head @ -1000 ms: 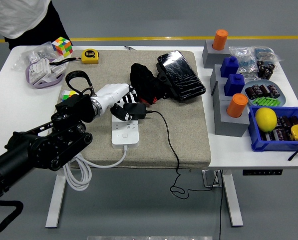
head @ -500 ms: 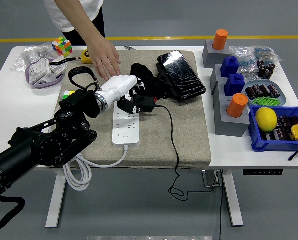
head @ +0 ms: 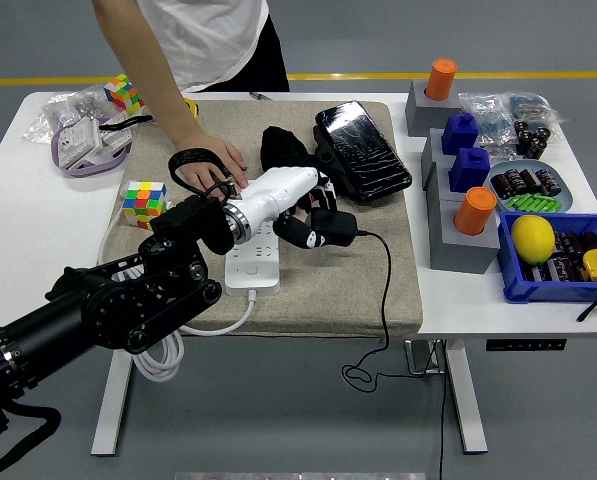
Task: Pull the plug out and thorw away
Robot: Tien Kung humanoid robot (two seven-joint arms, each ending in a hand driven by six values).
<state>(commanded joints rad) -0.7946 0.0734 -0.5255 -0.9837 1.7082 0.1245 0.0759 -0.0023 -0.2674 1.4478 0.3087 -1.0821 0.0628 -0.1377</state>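
Holding the black plug (head: 323, 228) clear of the white power strip (head: 252, 262), the robot's left hand (head: 296, 200) reaches in from the lower left over the beige mat (head: 378, 270). Head view: the dark fingers (head: 313, 205) are curled around the plug body, which hangs just below and to the right of them, apart from the strip. The strip lies below and to the left of the fingers, partly under the white forearm, with its sockets facing up and its white cable (head: 158, 345) looping off the mat's near left edge. The plug's thin black cord (head: 383, 300) runs from the right of the fingers down over the table's near edge. Just beyond the fingers lie a black bundle (head: 283, 150) and a black wrapped pack (head: 363, 150). A person's hand (head: 210, 160) rests flat on the mat to the left of the fingers, beside the far end of the strip, apparently steadying it. A colour cube (head: 144, 201) sits further left. The right arm is out of view.

Step in hand, as judged: the pull is finished, since the plug is free of the socket; the discarding part is pending. The next move calls for carrying the plug away from the strip and opening the fingers; a blue bin is visible at the right of the table, but the drop place cannot be told. The trailing cord may drag or snag.
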